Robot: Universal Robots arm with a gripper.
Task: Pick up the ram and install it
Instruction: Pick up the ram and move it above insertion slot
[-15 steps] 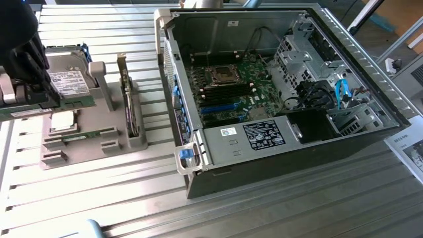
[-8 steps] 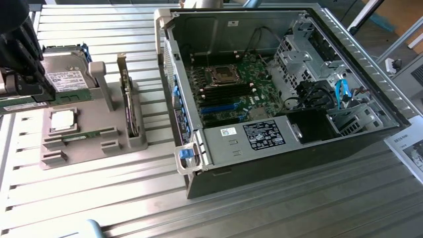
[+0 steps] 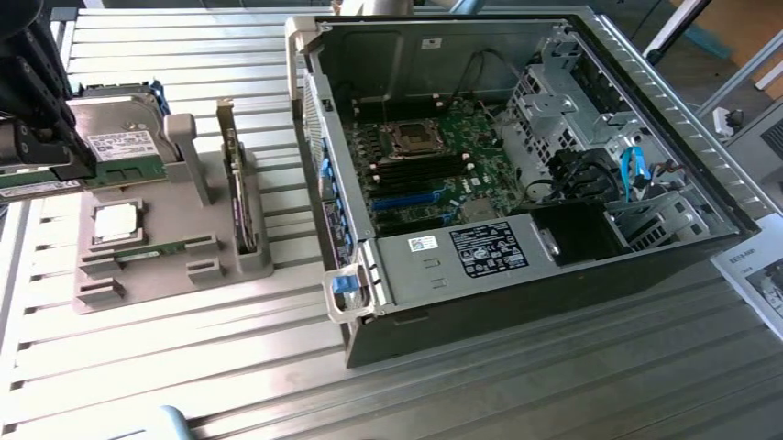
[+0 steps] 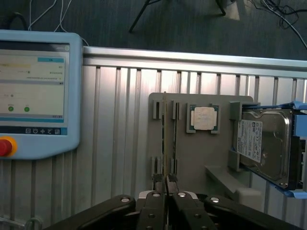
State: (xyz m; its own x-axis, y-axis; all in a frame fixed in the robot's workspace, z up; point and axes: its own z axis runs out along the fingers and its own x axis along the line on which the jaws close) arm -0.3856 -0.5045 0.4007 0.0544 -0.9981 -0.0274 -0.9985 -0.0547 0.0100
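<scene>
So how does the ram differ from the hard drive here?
The ram is a thin, narrow stick, the hard drive a boxy silver block. The ram is clamped in the claw; the hard drive rests in the grey holder. Both are outside the computer case.

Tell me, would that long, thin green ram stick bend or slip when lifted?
Probably stiff: the long, thin green ram stick runs straight from the gripper pinching it. Likely light, being so thin. Held up in the gripper, it could tip outside the grey holder.
</scene>
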